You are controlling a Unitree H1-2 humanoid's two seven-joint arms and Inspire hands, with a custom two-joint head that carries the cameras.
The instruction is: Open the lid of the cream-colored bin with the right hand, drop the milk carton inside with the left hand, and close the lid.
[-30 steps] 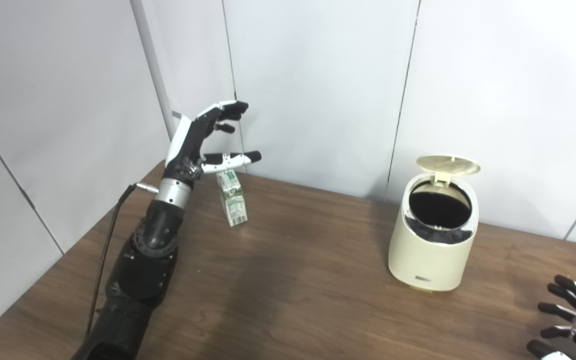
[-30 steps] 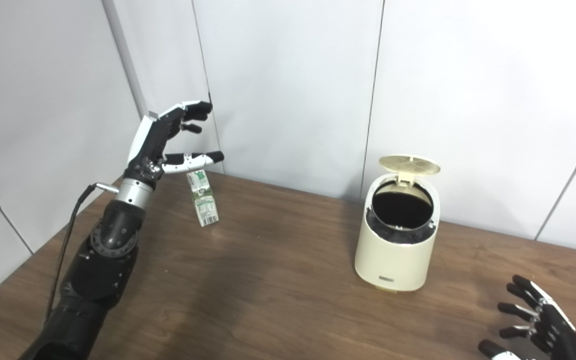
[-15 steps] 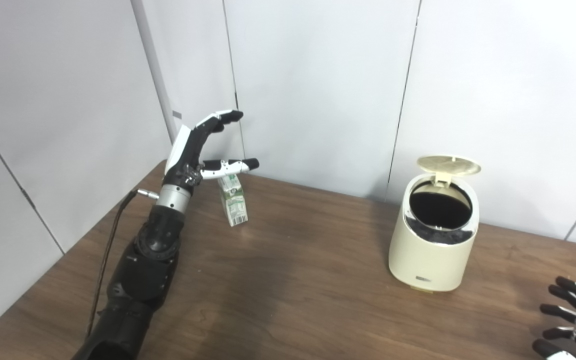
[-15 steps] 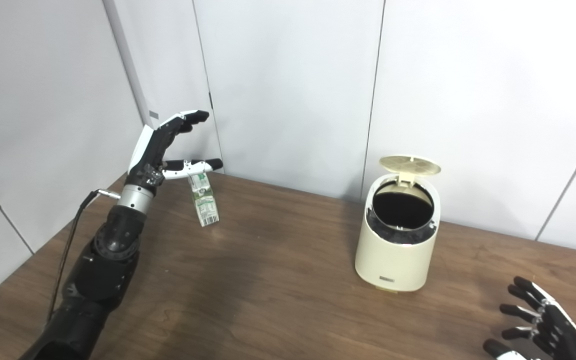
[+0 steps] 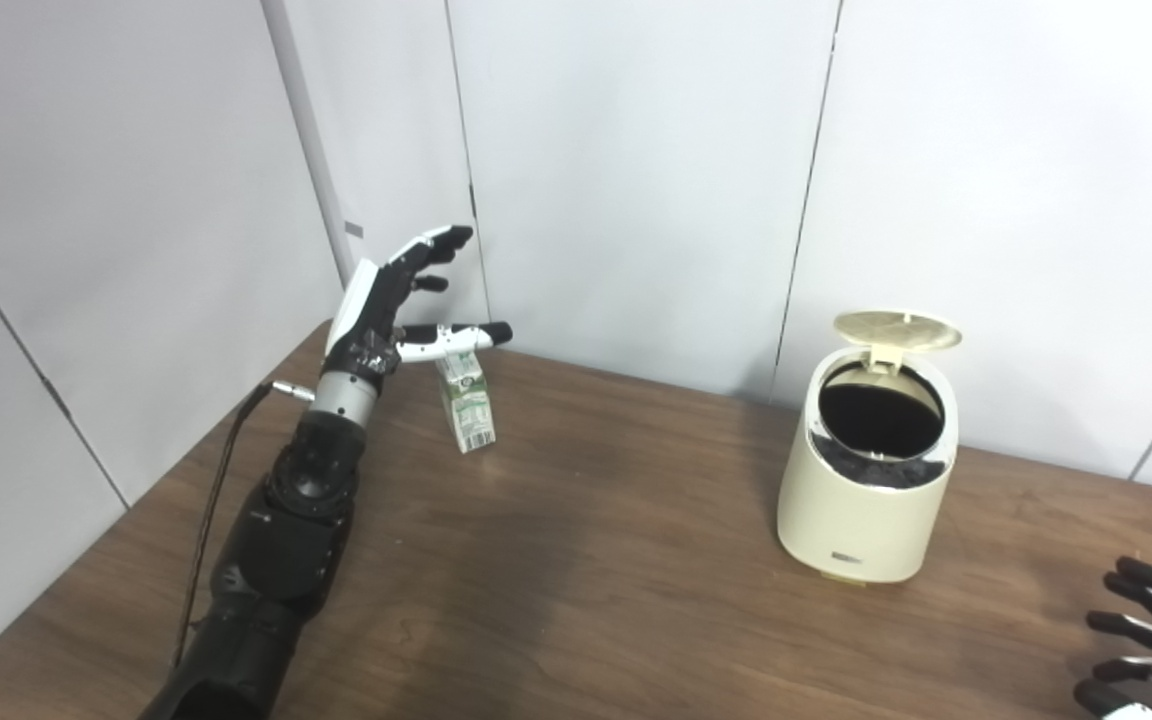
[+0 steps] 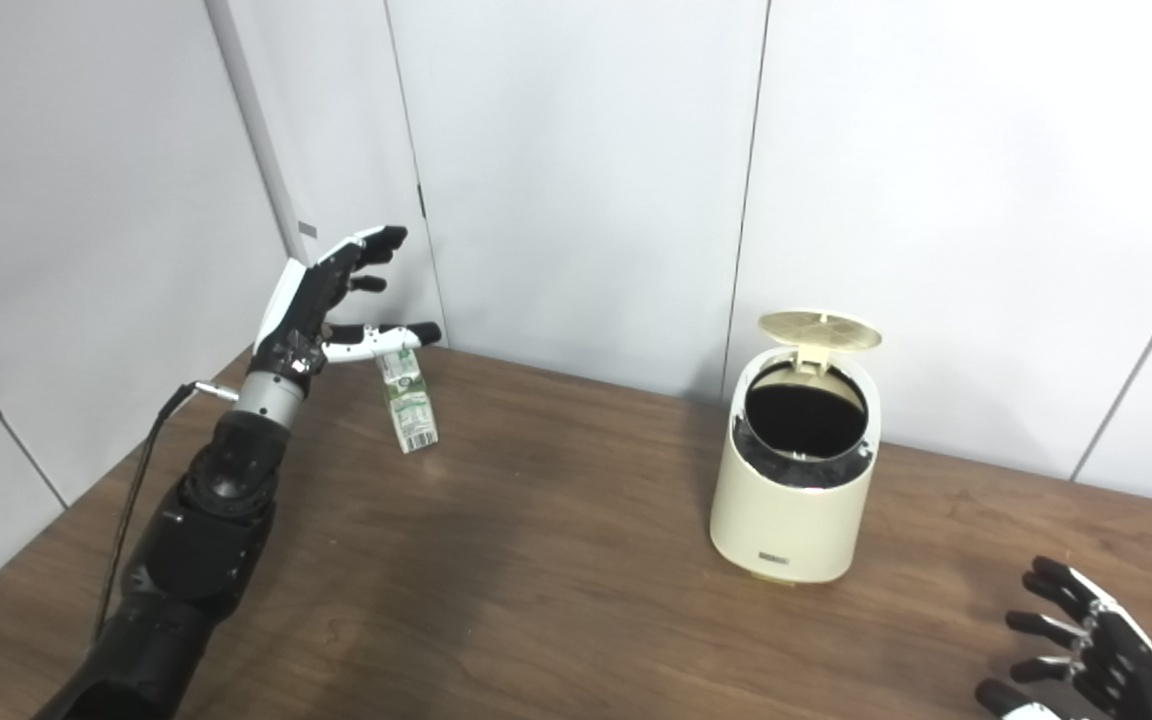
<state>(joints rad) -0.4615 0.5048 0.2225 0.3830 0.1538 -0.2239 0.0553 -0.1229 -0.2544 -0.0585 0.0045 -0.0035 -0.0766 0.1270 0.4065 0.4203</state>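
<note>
Left hand (image 5: 381, 310): raised above the wooden table (image 5: 586, 560), fingers spread, holding nothing.
Milk carton (image 5: 465, 400): upright at the table's far left, just below the outstretched thumb; contact cannot be told.
Cream-colored bin (image 5: 866, 470): well to the right, lid (image 5: 896, 329) flipped up.
Right hand (image 6: 1086, 660): low at the near right, fingers apart, empty.

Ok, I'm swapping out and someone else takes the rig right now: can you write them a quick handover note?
Left hand: open, raised beside the top of the carton, fingers spread; no grip yet.
Right hand: open, idle near the table's front right corner.
Carton: standing at the back left of the table.
Bin: right of centre, lid up, mouth clear.
Done: lid opened.
Left: grasp the carton, drop it in the bin, close the lid.
</note>
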